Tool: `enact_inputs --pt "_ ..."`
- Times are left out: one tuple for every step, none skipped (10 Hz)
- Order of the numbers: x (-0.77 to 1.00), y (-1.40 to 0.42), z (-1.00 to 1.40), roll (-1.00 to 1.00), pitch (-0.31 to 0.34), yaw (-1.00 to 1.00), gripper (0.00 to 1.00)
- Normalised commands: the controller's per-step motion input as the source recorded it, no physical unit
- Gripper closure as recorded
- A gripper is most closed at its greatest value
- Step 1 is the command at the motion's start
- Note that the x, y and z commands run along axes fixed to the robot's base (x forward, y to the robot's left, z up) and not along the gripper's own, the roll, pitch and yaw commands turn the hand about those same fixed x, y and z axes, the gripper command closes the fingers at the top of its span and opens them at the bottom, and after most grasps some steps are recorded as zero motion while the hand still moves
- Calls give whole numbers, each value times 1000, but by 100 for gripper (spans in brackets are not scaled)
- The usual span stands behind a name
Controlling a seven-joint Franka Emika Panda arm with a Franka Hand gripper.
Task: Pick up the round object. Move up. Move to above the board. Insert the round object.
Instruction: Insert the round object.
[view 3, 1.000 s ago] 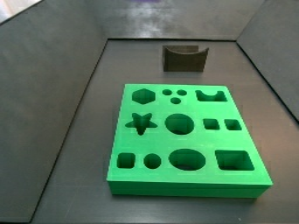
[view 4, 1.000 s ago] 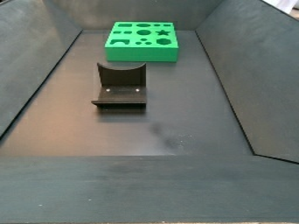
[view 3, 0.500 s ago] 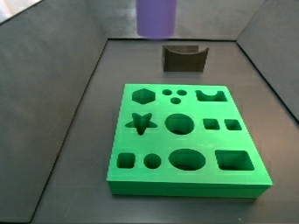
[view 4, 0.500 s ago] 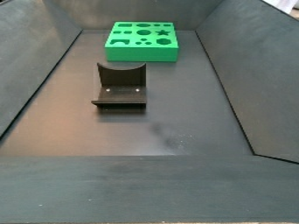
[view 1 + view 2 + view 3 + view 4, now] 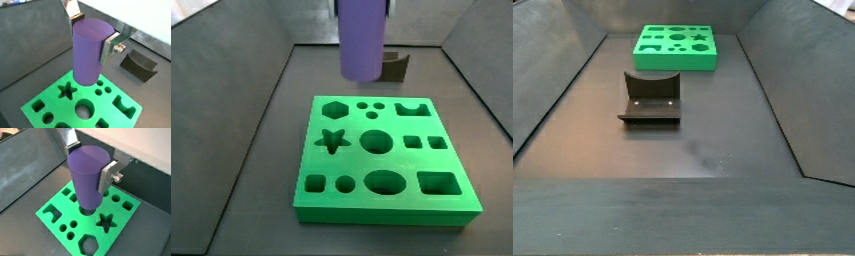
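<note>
The round object, a smooth purple cylinder (image 5: 88,55), hangs upright between the silver fingers of my gripper (image 5: 91,32), which is shut on its upper part. Both wrist views show this; in the second the gripper (image 5: 88,162) holds the cylinder (image 5: 85,178) the same way. Below it lies the green board (image 5: 57,102) with its star, round and square cutouts, also in a wrist view (image 5: 73,210). In a side view the cylinder (image 5: 362,40) hangs well above the board (image 5: 385,215), over its far part; the gripper itself is above the frame edge. The farther side view shows only the board (image 5: 673,62) and the dark fixture.
The dark brown notched fixture (image 5: 396,67) stands on the floor beyond the board's far edge, also in a side view (image 5: 649,97) and a wrist view (image 5: 140,64). Sloping grey walls enclose the dark floor on all sides.
The purple cylinder has come down into the near side view: absent one second ago, its lower part well inside the view half a second ago, now hanging lower above the board.
</note>
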Motion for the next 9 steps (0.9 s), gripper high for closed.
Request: enact_inputs --pt "209 -249 -451 314 -76 0 100" --pt "243 -240 -457 299 -74 0 100" --pt "326 -237 -477 270 -63 0 100" --pt "360 -243 -463 273 -54 0 100" --pt "423 -200 -434 249 -46 0 100" --pt "474 -69 -406 164 -39 0 100" --pt "423 -60 -423 167 -47 0 100" --pt "446 -14 -406 173 -39 14 100" --pt "374 -3 -411 166 -43 31 100"
